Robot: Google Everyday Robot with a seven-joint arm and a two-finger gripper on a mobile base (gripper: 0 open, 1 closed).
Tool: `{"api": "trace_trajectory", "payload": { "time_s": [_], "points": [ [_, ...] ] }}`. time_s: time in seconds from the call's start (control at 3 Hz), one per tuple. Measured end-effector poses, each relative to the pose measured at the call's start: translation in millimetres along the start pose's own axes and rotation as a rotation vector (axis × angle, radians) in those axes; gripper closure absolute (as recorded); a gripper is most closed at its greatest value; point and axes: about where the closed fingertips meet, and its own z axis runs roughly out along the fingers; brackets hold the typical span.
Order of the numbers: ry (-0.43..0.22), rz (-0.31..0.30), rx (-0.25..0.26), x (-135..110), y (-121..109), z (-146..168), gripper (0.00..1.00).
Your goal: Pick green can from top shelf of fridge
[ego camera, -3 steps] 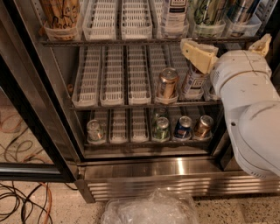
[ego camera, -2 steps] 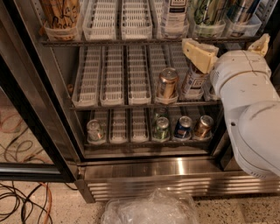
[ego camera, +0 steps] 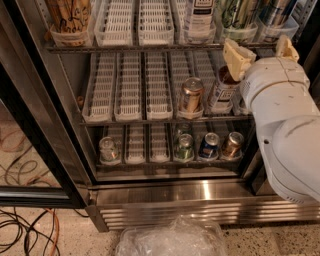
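Note:
The green can (ego camera: 236,12) stands at the front right of the top shelf (ego camera: 150,47) of the fridge (ego camera: 200,197); its lid is cut off by the frame's top edge. It has a pale green and white streaky print. My gripper (ego camera: 261,50) is just below and slightly right of the can, at the shelf's front rail. Its two yellowish fingers (ego camera: 237,57) are spread apart, and it is open and empty. The white arm (ego camera: 285,130) covers the fridge's right side.
A white-labelled bottle (ego camera: 199,15) and a darker can (ego camera: 274,12) flank the green can. A tub (ego camera: 70,20) sits top left. The middle rack holds a copper can (ego camera: 191,95) and a white-labelled bottle. Several cans stand on the bottom rack. Crumpled plastic (ego camera: 172,240) and cables (ego camera: 20,235) lie on the floor.
The gripper has stayed in place by the top shelf's rail under the green can, and its two fingers now look closer together. The cans have not moved.

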Motion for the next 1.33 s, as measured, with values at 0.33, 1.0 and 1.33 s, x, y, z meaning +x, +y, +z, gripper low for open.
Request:
{"api": "trace_trajectory", "payload": {
  "time_s": [0.33,1.0,1.33],
  "points": [
    [0.0,0.0,0.0,0,0,0,0.27],
    [-0.01,-0.006,-0.007,-2,3,4,0.34],
    [-0.022,-0.008,-0.014,-3,6,12,0.31]
  ]
}}
